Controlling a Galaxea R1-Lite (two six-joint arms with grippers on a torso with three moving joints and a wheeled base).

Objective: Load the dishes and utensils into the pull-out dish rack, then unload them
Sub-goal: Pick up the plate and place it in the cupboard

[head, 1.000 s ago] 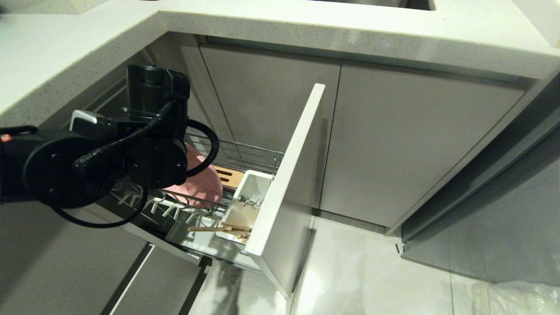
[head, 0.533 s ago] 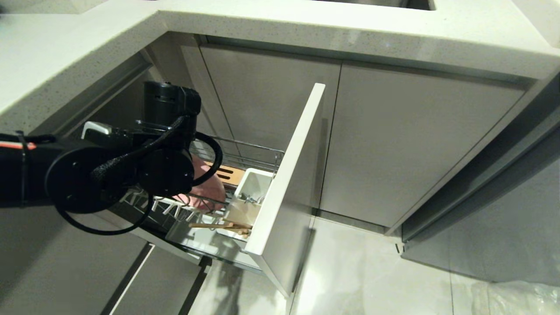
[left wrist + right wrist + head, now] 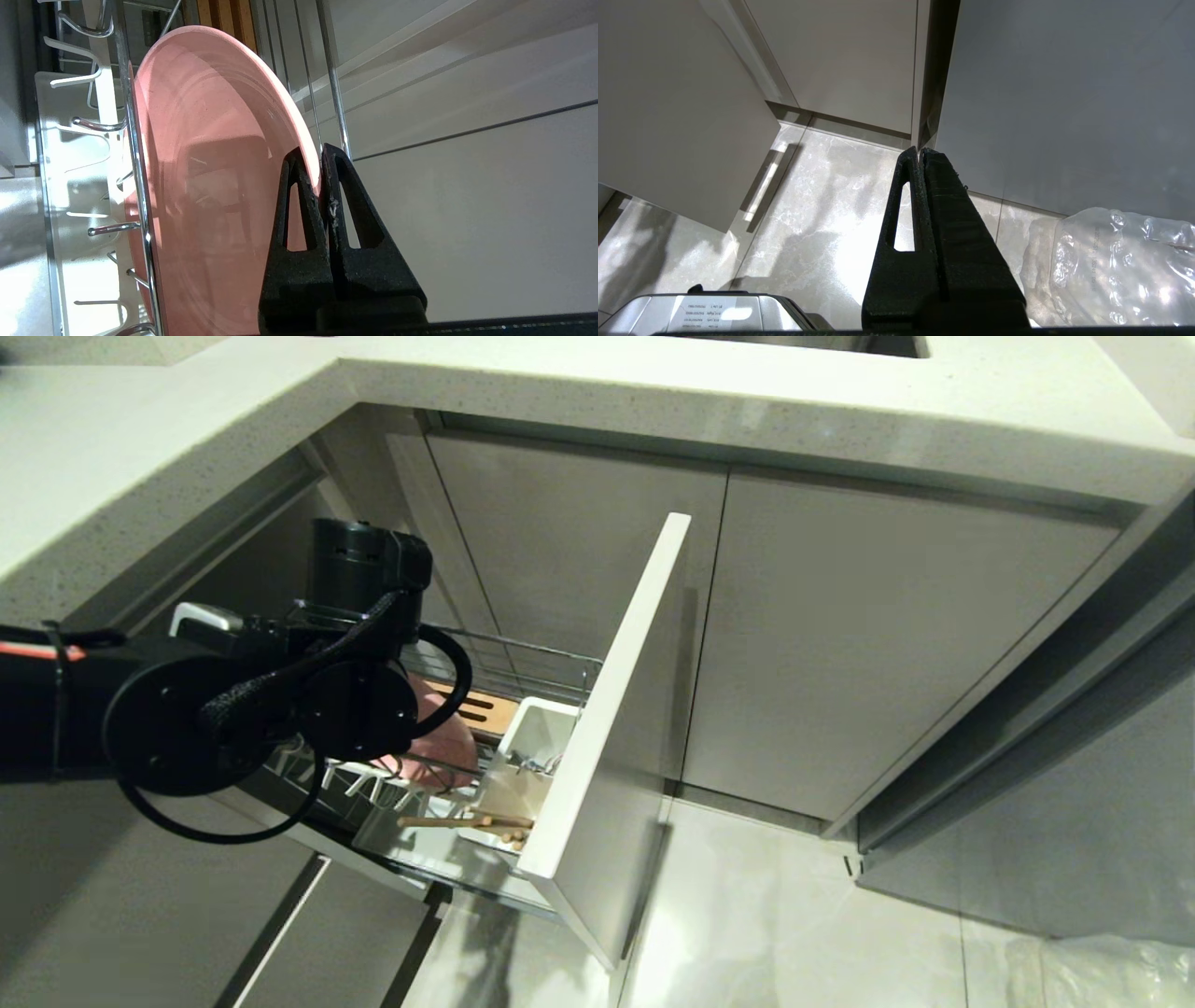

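At the left of the head view I had my left tool point(image 3: 321, 151) clamped on the rim of the large flat round pink plate point(image 3: 205, 154), which stood on edge among the chrome prongs of the pull-out chrome wire dish rack point(image 3: 523, 667). I judged this the plate step, either seating it or lifting it out; I could not tell which. Either way, the next move called for opening my left fingers to let go of the plate, which already stood in the rack.

Toward the centre, the slotted wooden strip point(image 3: 481, 707) lay just behind the plate, and the white plastic utensil caddy point(image 3: 527, 756) sat near the rack's pale-grey front panel point(image 3: 616, 709). The thin pale wooden chopsticks point(image 3: 462, 821) lay level across the caddy's near end. The speckled tabletop point(image 3: 653, 392) overhung the rack, so headroom looked tight; the open room was forward, over the tiled floor point(image 3: 794, 915).

At the right, my right tool point(image 3: 920, 151) hung parked above the floor, fingers together and empty.
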